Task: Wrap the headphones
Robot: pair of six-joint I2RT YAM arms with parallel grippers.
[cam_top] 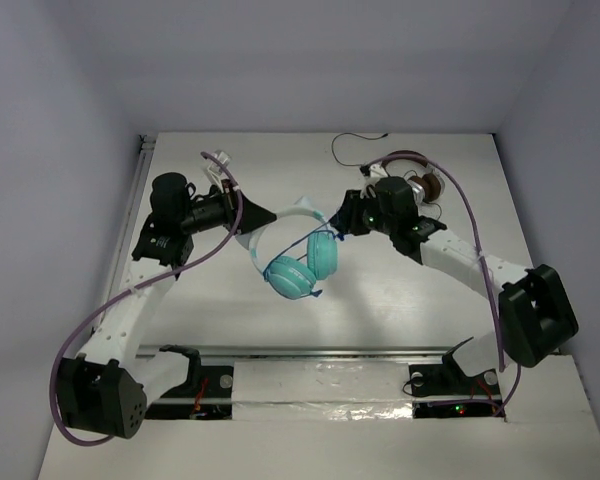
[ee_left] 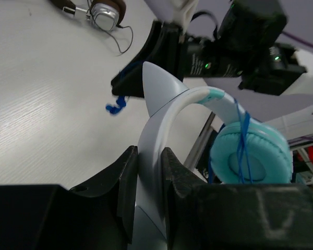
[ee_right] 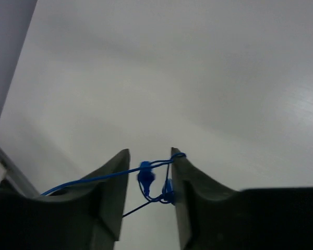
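Over white table (cam_top: pixel 400 300), left gripper (ee_left: pixel 148 153) clamped on headphones (cam_top: pixel 302 265) as anchor; right gripper (ee_right: pixel 150 156) parted, cable (ee_right: pixel 94 179) hooked across for winding.

The teal headphones (cam_top: pixel 302 265) hang above the counter (cam_top: pixel 400 310), white pointed headband (ee_left: pixel 155 130) uppermost, cups together, thin blue cable (ee_left: pixel 242 139) crossing one.

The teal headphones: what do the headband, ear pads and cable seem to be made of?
The headband looks like hard, smooth white plastic, with a stiff arch and a dull sheen. The ear pads seem to be soft, matte teal leatherette, perhaps over foam, puffy and rounded. The cable looks like thin blue rubbery-coated wire, bending in loose loops.
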